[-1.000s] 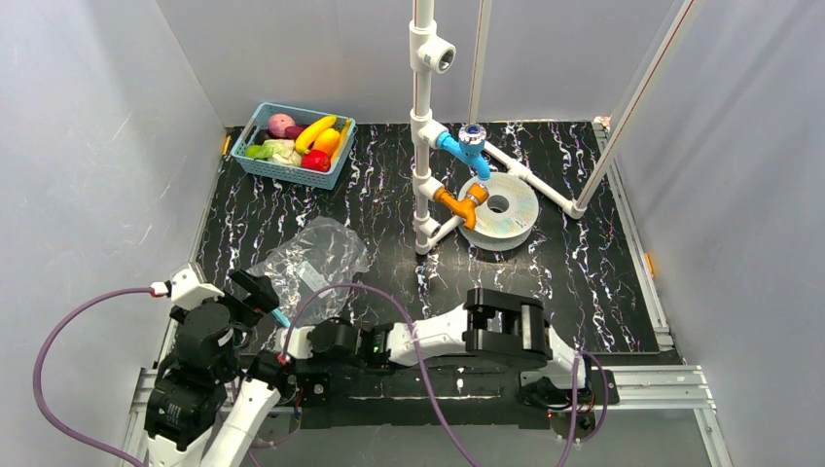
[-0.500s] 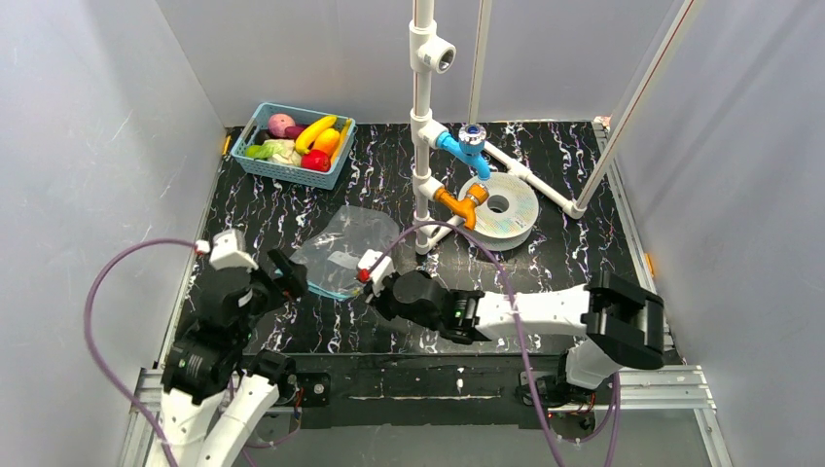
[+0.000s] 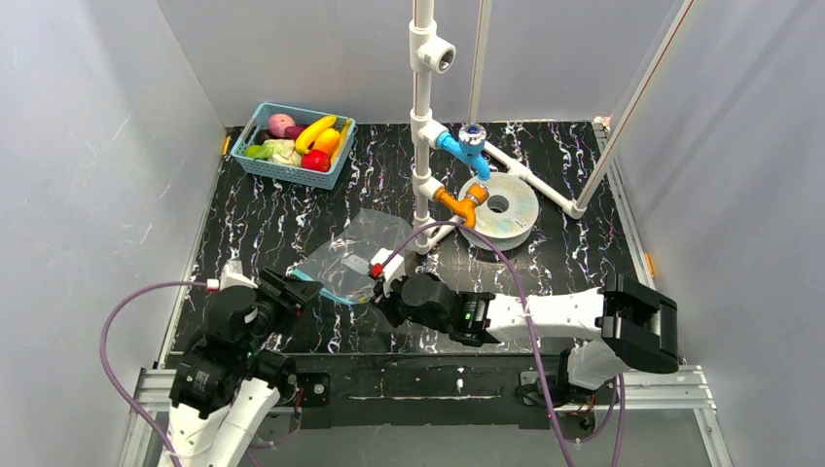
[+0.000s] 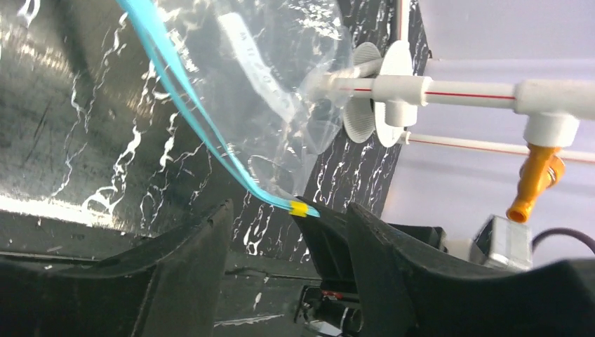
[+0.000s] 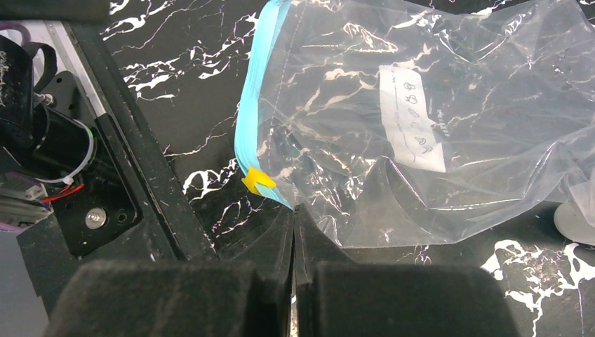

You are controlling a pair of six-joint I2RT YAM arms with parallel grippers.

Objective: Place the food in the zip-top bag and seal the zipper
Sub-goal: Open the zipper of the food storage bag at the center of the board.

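The clear zip-top bag [image 3: 355, 245] is held up off the black marbled table by one corner, white label [image 5: 412, 119] facing up. Its teal zipper [image 5: 251, 123] runs along the near-left edge and ends at a yellow slider [image 5: 257, 180]. My right gripper [image 5: 295, 209] is shut on the bag's corner just past the slider; it also shows in the top view [image 3: 374, 295]. My left gripper [image 4: 288, 221] is open, its jaws apart near the zipper without touching it; in the top view [image 3: 302, 286] it sits at the zipper's left end. The food [image 3: 309, 138] lies in the blue basket [image 3: 268, 167].
A white pipe frame [image 3: 424, 146] with a blue valve [image 3: 470, 144] and an orange valve [image 3: 465, 204] stands just behind the bag. A grey disc [image 3: 501, 209] lies to its right. Grey walls enclose the table on three sides.
The bag has moved from the near left toward the table's middle, carried by my right gripper as that arm drew back to the right. My left arm swung forward, then drew back a little.
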